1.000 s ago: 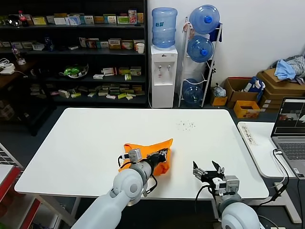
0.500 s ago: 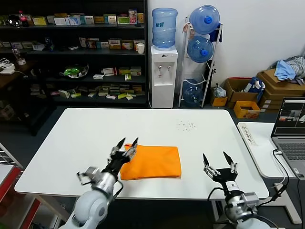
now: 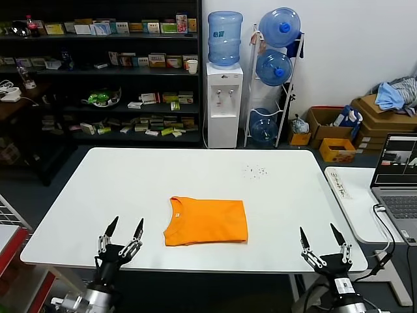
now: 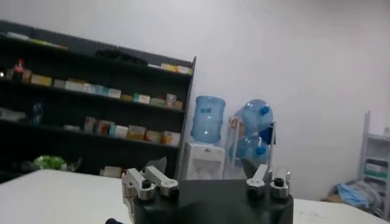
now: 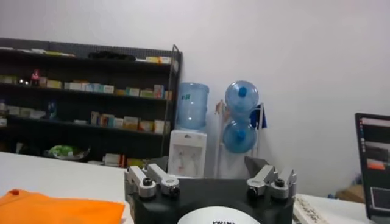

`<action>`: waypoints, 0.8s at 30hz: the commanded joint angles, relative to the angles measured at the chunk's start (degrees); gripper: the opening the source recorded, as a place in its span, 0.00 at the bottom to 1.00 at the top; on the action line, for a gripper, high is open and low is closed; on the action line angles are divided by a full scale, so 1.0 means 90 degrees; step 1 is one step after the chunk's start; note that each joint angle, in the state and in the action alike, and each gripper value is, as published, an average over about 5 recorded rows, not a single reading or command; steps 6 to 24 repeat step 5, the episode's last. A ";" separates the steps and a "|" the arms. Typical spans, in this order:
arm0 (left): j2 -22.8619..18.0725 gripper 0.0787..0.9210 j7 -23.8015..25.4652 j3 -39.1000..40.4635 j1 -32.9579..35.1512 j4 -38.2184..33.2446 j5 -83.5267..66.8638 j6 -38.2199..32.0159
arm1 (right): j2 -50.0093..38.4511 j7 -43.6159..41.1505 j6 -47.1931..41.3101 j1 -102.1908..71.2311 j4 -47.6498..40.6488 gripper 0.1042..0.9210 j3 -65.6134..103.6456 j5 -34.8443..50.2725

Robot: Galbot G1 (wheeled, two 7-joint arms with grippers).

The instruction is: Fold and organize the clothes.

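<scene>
Orange T-shirt [image 3: 206,221]: folded; task near done.
Near front edge of bench [image 3: 117,182]; left gripper [image 3: 120,234], right gripper [image 3: 322,242] spread, empty; next: squaring only.

A water cooler [image 3: 224,85] is standing beyond the white table [image 3: 130,189], shelves [image 3: 98,72] lining the wall beside it.

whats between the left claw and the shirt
Nothing: in the head view, only bare white table separates the open left claw at the near edge from the folded orange shirt.
</scene>
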 commanded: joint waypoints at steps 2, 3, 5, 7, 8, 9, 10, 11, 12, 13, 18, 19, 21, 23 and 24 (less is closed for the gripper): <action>-0.0323 0.88 0.0678 -0.0722 0.0775 0.0002 0.0333 -0.0950 | 0.0393 -0.0488 0.0866 -0.0271 -0.0213 0.88 0.0351 -0.0201; -0.0334 0.88 0.0675 -0.0719 0.0773 0.0006 0.0333 -0.0950 | 0.0405 -0.0486 0.0863 -0.0262 -0.0215 0.88 0.0342 -0.0207; -0.0345 0.88 0.0671 -0.0717 0.0770 0.0010 0.0333 -0.0950 | 0.0413 -0.0484 0.0861 -0.0256 -0.0217 0.88 0.0333 -0.0213; -0.0345 0.88 0.0671 -0.0717 0.0770 0.0010 0.0333 -0.0950 | 0.0413 -0.0484 0.0861 -0.0256 -0.0217 0.88 0.0333 -0.0213; -0.0345 0.88 0.0671 -0.0717 0.0770 0.0010 0.0333 -0.0950 | 0.0413 -0.0484 0.0861 -0.0256 -0.0217 0.88 0.0333 -0.0213; -0.0345 0.88 0.0671 -0.0717 0.0770 0.0010 0.0333 -0.0950 | 0.0413 -0.0484 0.0861 -0.0256 -0.0217 0.88 0.0333 -0.0213; -0.0345 0.88 0.0671 -0.0717 0.0770 0.0010 0.0333 -0.0950 | 0.0413 -0.0484 0.0861 -0.0256 -0.0217 0.88 0.0333 -0.0213; -0.0345 0.88 0.0671 -0.0717 0.0770 0.0010 0.0333 -0.0950 | 0.0413 -0.0484 0.0861 -0.0256 -0.0217 0.88 0.0333 -0.0213; -0.0345 0.88 0.0671 -0.0717 0.0770 0.0010 0.0333 -0.0950 | 0.0413 -0.0484 0.0861 -0.0256 -0.0217 0.88 0.0333 -0.0213; -0.0345 0.88 0.0671 -0.0717 0.0770 0.0010 0.0333 -0.0950 | 0.0413 -0.0484 0.0861 -0.0256 -0.0217 0.88 0.0333 -0.0213; -0.0345 0.88 0.0671 -0.0717 0.0770 0.0010 0.0333 -0.0950 | 0.0413 -0.0484 0.0861 -0.0256 -0.0217 0.88 0.0333 -0.0213; -0.0345 0.88 0.0671 -0.0717 0.0770 0.0010 0.0333 -0.0950 | 0.0413 -0.0484 0.0861 -0.0256 -0.0217 0.88 0.0333 -0.0213; -0.0345 0.88 0.0671 -0.0717 0.0770 0.0010 0.0333 -0.0950 | 0.0413 -0.0484 0.0861 -0.0256 -0.0217 0.88 0.0333 -0.0213; -0.0345 0.88 0.0671 -0.0717 0.0770 0.0010 0.0333 -0.0950 | 0.0413 -0.0484 0.0861 -0.0256 -0.0217 0.88 0.0333 -0.0213; -0.0345 0.88 0.0671 -0.0717 0.0770 0.0010 0.0333 -0.0950 | 0.0413 -0.0484 0.0861 -0.0256 -0.0217 0.88 0.0333 -0.0213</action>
